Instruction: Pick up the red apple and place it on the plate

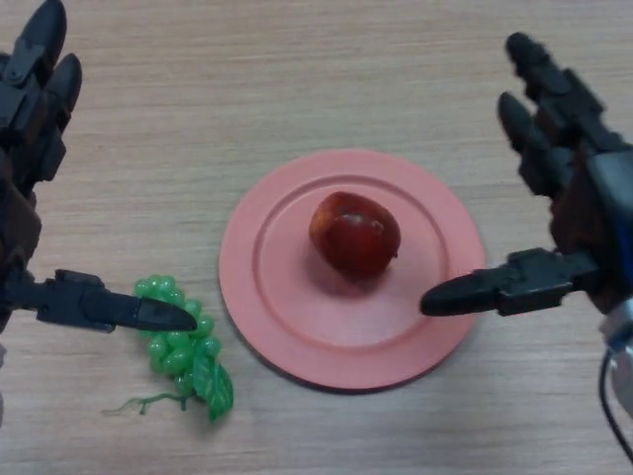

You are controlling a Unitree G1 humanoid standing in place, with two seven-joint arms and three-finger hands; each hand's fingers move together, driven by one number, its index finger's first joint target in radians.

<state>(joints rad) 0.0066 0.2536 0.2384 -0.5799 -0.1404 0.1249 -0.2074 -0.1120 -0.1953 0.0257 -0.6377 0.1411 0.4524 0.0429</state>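
A red apple [354, 235] lies in the middle of a round pink plate [297, 336] on the wooden table. My right hand [564, 168] is at the right of the plate, open, with its fingers straight and its thumb [495, 287] reaching over the plate's right rim, apart from the apple. My left hand [35, 99] is at the left edge, open and empty, with its thumb [109, 307] pointing toward the plate.
A bunch of green plastic grapes [183, 346] with a leaf lies on the table just left of the plate, under the tip of my left thumb. The wooden table [297, 69] fills the view.
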